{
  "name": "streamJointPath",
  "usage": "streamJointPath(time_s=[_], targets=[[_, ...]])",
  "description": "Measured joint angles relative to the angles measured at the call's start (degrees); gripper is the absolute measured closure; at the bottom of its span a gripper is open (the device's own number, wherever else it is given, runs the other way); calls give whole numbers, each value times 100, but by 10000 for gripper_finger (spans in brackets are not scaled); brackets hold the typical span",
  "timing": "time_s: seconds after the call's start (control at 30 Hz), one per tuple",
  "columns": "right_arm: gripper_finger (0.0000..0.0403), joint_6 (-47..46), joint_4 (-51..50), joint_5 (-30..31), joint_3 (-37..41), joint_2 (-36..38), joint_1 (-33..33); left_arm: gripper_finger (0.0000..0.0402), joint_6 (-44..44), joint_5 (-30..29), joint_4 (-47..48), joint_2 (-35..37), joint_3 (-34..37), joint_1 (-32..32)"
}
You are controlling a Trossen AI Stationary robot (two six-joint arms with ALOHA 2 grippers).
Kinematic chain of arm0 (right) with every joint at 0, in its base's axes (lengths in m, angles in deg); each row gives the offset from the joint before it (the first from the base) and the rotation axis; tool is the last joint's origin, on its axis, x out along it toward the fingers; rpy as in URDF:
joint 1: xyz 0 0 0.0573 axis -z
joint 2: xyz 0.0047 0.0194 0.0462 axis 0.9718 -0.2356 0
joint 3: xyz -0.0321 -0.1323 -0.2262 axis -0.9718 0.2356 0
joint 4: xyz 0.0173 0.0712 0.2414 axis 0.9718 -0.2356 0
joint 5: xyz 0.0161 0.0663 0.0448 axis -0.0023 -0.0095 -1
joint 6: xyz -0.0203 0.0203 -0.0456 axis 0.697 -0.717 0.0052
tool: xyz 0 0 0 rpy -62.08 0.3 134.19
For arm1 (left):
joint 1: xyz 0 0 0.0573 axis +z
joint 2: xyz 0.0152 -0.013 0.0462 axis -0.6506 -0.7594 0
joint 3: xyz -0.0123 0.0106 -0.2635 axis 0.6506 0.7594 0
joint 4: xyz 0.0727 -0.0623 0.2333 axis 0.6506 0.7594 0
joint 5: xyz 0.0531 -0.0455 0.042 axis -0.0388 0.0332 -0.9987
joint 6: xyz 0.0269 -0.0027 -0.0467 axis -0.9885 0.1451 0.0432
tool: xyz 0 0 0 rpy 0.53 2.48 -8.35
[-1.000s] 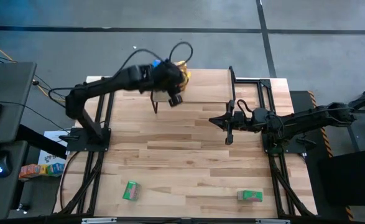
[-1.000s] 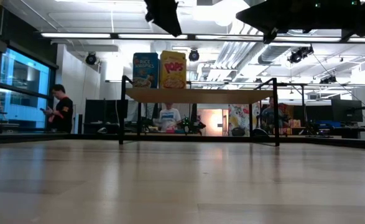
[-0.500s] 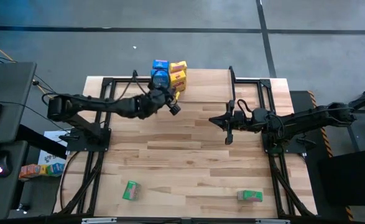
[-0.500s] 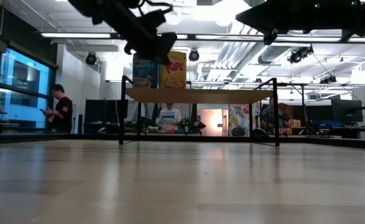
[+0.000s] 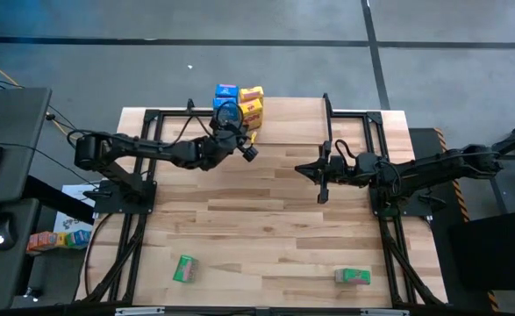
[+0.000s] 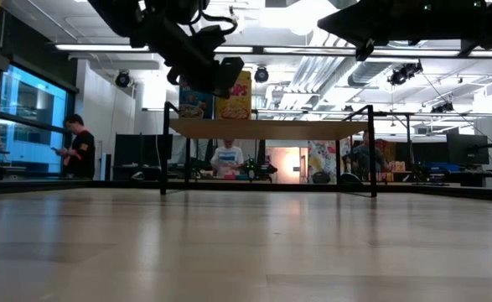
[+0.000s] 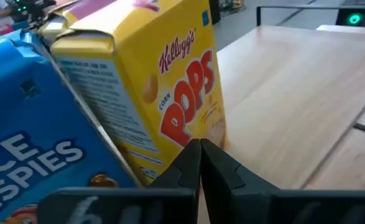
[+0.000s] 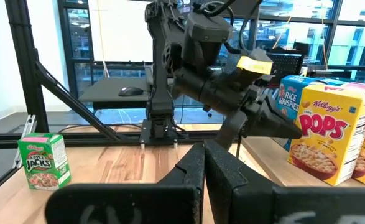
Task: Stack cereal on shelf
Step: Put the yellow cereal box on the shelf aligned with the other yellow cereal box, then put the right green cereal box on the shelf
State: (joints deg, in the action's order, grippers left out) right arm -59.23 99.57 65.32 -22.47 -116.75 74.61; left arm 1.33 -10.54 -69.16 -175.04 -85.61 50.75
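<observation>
On the shelf (image 6: 271, 128), "Rice Krispies" box (image 7: 27, 155) adjoins "Corn Pops" box (image 7: 163, 81); left gripper (image 7: 201, 163) pinched together.

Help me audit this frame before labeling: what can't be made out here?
- Rice Krispies box: low view, left gripper covers most of it; cut off by the edge in the left wrist view.
- How many boxes stand on the shelf: high view, the left arm overlaps them.
- Print on the two green boxes: too small in the high view.
- Right gripper: out of frame in the low view.
</observation>
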Motion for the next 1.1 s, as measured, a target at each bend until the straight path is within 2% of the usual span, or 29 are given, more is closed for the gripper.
streamJointPath(time_s=[0.37, 0.57, 0.93, 1.0, 1.1], targets=[[402, 12, 0, 2, 0, 0, 0, 401, 1, 29, -123, -1, 0, 327], [402, 15, 1, 4, 0, 0, 0, 401, 60, 345, -135, -1, 0, 424], [402, 15, 2, 7, 0, 0, 0, 401, -340, 380, 33, 395, -1, -236], [402, 15, 0, 8, 0, 0, 0, 401, -533, 626, 253, 609, -2, -454], [402, 15, -1, 8, 0, 0, 0, 401, -626, 1353, 569, 928, 59, -748]])
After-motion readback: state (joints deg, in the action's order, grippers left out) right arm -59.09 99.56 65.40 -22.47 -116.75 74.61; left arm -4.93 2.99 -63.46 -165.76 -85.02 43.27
